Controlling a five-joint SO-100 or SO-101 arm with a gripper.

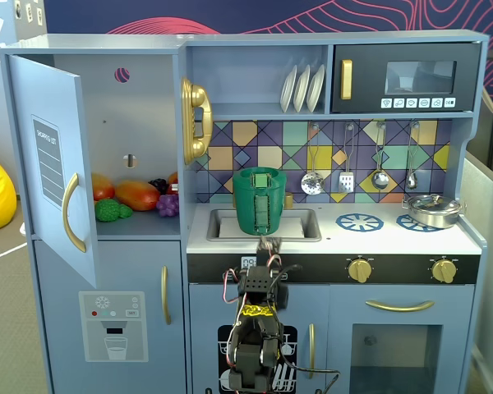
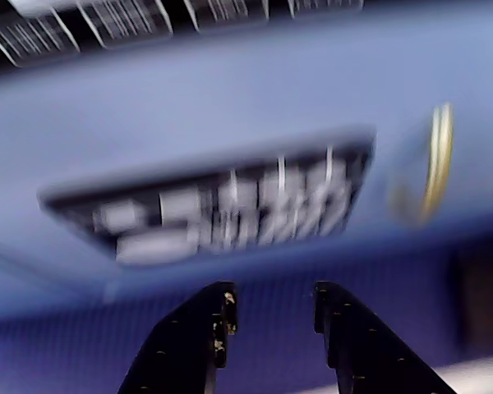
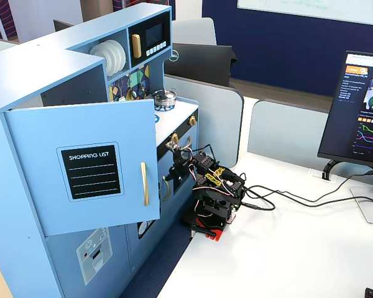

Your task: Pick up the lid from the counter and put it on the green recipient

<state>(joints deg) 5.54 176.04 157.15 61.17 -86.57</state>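
In the sink (image 1: pixel 308 223), green recipient (image 1: pixel 260 202) upright with lid (image 1: pixel 260 174) on top, arm folded below, fingers (image 2: pixel 222 308) narrowly parted, empty.

Green recipient (image 1: pixel 259 201) blocking sink (image 1: pixel 304 223); open fridge door (image 1: pixel 53 164) left; counter probably free btw burners.

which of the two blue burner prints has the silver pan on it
The right-hand burner print in the front fixed view: the silver pan sits on it. The left one, nearer the sink, is bare.
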